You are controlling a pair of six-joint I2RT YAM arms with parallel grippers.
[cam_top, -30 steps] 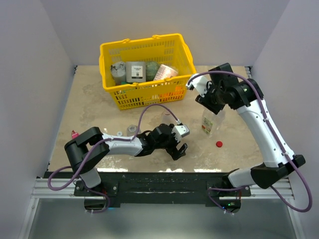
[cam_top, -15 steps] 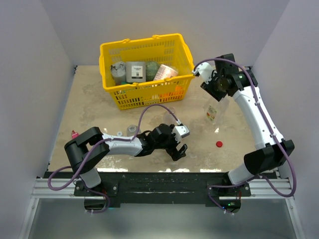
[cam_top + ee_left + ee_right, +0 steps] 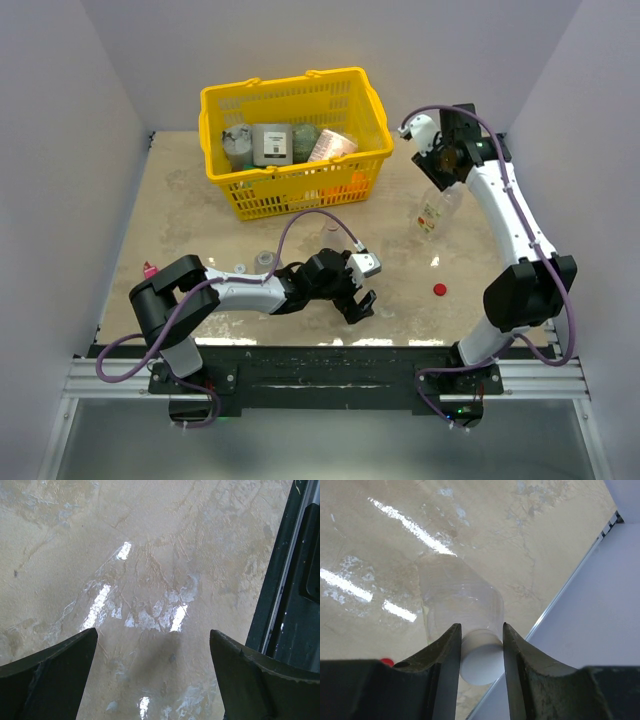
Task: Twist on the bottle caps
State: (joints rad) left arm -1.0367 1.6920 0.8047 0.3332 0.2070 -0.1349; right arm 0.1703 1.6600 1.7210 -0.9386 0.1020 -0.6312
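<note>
My right gripper (image 3: pixel 441 183) is shut on the white cap (image 3: pixel 480 660) of a clear bottle (image 3: pixel 430 215) with a small label. It holds the bottle standing on the table near the right wall. In the right wrist view the fingers (image 3: pixel 445 650) pinch the cap and the bottle body (image 3: pixel 460 600) stands beyond them. A red cap (image 3: pixel 439 290) lies loose on the table. Its edge shows in the right wrist view (image 3: pixel 387 662). My left gripper (image 3: pixel 360 303) is open and empty, low over bare table (image 3: pixel 150 580). A faint clear bottle (image 3: pixel 332 233) stands behind it. A small clear bottle (image 3: pixel 265 259) and a whitish cap (image 3: pixel 240 267) sit by the left arm.
A yellow basket (image 3: pixel 300 190) of jars and packets stands at the back centre. A pink tube (image 3: pixel 148 270) lies at the left edge. The black front rail (image 3: pixel 295 605) runs close to my left gripper. The right wall (image 3: pixel 600 630) is close to my right gripper.
My right arm has swung back and right toward the wall, carrying the bottle by its cap off the table's middle. The left arm has not moved.
</note>
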